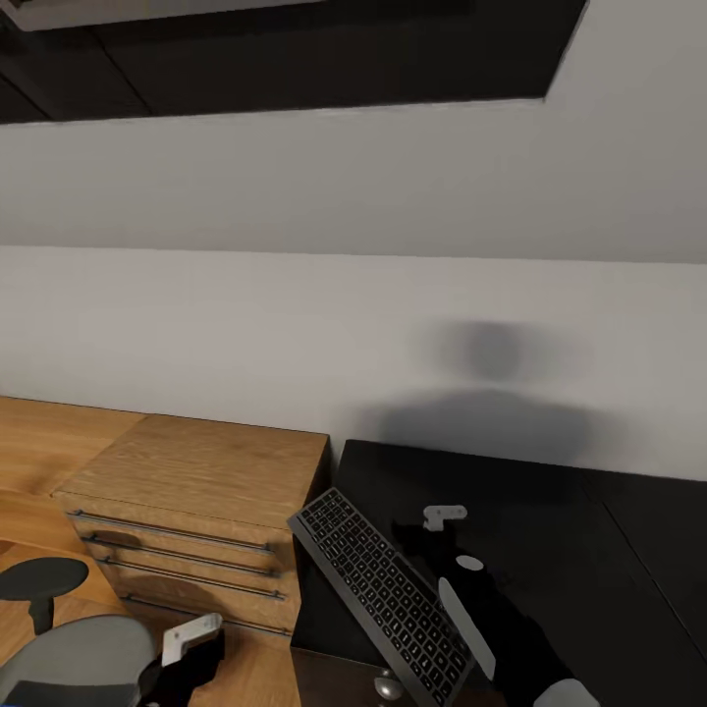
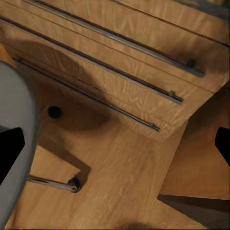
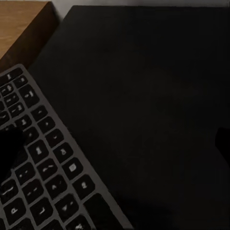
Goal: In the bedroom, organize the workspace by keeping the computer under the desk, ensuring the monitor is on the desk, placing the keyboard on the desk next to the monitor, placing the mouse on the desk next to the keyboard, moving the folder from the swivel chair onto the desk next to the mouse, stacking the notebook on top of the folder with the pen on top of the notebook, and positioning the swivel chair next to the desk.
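The keyboard (image 1: 383, 594) (image 3: 43, 177), dark grey with black keys, lies slantwise at the left front corner of the glossy black desk (image 1: 570, 530) (image 3: 153, 72), one end jutting past the desk's left edge. My right gripper (image 1: 424, 535) (image 3: 115, 143) hovers open over the desk just beside the keyboard; one finger (image 3: 9, 146) overlaps the keys, the other (image 3: 224, 143) stands far off over the bare top. My left gripper (image 1: 182, 660) (image 2: 117, 143) hangs open and empty low at the left, beside the swivel chair (image 1: 79, 663) with its grey seat (image 2: 14, 143).
A light wooden chest (image 1: 196, 511) (image 2: 120, 57) with long metal bar handles stands against the desk's left side. The chair's chrome leg and castor (image 2: 72, 184) rest on the wood plank floor (image 2: 124, 182). A grey wall rises behind. A silver drawer knob (image 1: 388, 687) shows below the keyboard.
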